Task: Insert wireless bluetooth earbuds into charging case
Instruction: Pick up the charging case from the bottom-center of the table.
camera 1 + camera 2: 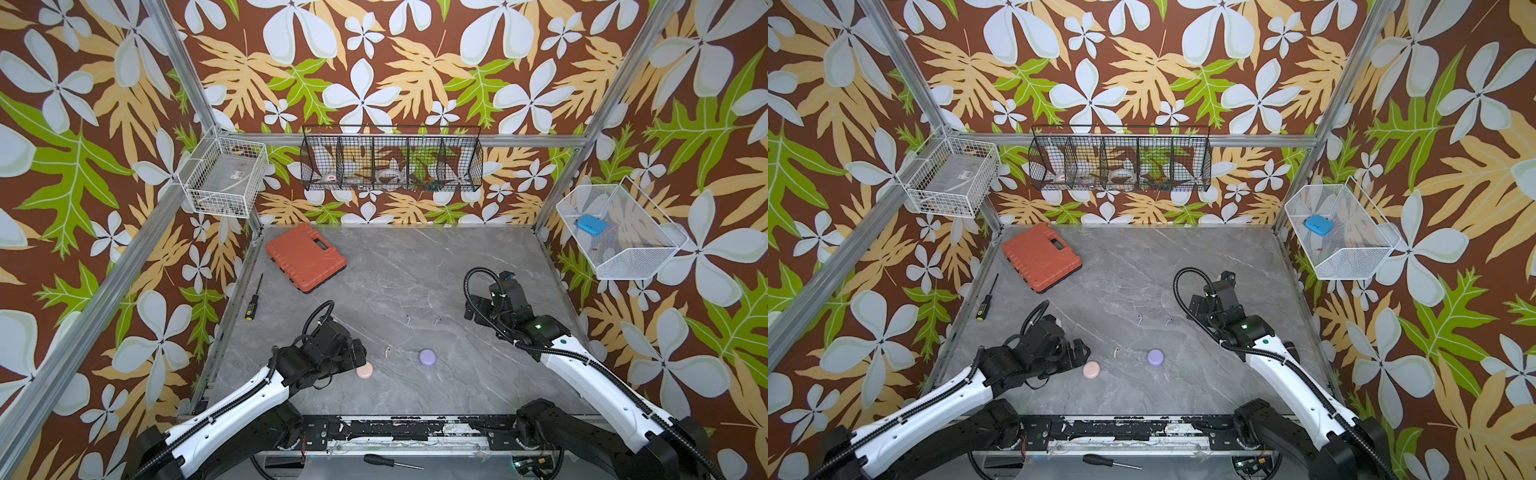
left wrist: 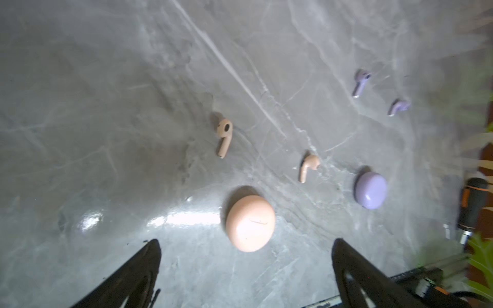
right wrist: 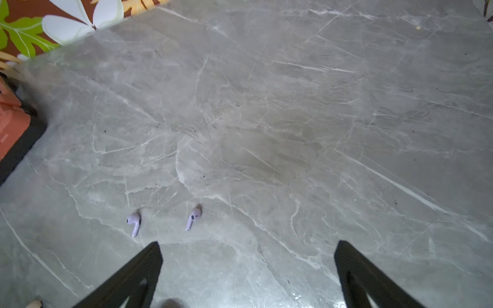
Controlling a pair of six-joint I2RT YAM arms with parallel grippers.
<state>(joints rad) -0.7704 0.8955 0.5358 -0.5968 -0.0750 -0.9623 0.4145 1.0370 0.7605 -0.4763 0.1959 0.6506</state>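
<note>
Jaws wide, empty on left gripper [image 2: 246,240] and right gripper [image 3: 248,242], left arm [image 1: 249,395] low beside pink case [image 2: 250,224], second pink earbud [image 2: 224,138] visible only from left wrist.

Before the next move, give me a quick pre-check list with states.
1. Left gripper open and empty: ok.
2. Right gripper open and empty: ok.
3. Pink case lid open to take earbuds: not ok, it looks shut.
4. Lavender case lid open: not ok, it looks shut.
5. All four earbuds found: ok. Pink earbuds and lavender earbuds lie loose on the table, apart from each other and from the cases.
6. Pink case within the left gripper's line: ok, it lies just ahead of the open jaws.
</note>
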